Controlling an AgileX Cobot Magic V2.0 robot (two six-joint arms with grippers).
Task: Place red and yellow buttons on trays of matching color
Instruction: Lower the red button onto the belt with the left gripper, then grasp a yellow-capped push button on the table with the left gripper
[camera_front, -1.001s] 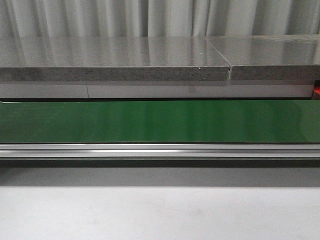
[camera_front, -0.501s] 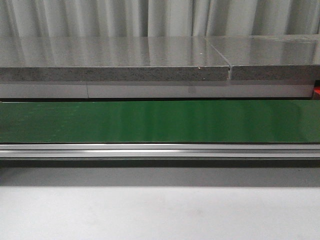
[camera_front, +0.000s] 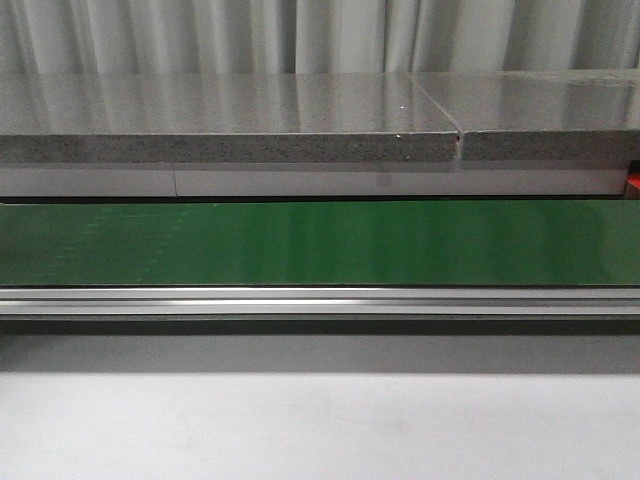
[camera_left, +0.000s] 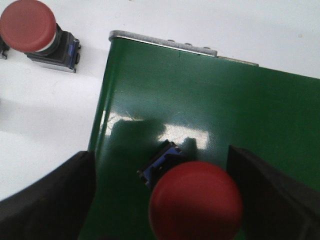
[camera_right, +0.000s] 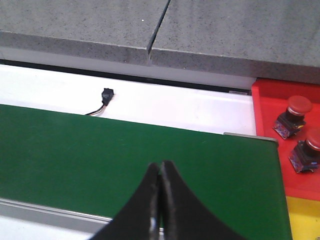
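The left gripper (camera_left: 192, 200) has its two black fingers (camera_left: 47, 197) spread wide, one to either side of a red mushroom-head push button with a blue-and-black body (camera_left: 195, 205). That button lies on the green conveyor belt (camera_left: 200, 105) between the fingers, and a clear gap shows on the left side of its cap, so nothing is gripped. Its body points away from the fingers toward the belt's end, where a thin metal end strip (camera_left: 165, 44) caps the green surface. Beyond the belt's side edge, on the white tabletop (camera_left: 45, 115), a second red mushroom-head button (camera_left: 35, 32) lies on its side, well apart from the gripper.

The right gripper (camera_right: 160, 200) has its dark fingers pressed together tip to tip, holding nothing, and hangs over a bare stretch of the belt. Past the belt's end sits a red plastic tray (camera_right: 265, 150) with two red buttons (camera_right: 295, 135) lying in it, and just beside it a yellow tray (camera_right: 305, 217) shows at the frame edge. A small black connector on thin wires (camera_right: 104, 96) lies on the white strip between the belt and the grey stone slab (camera_right: 200, 30).

In the front view the belt runs across the whole width, with an aluminium rail (camera_front: 320, 300) along its near edge.
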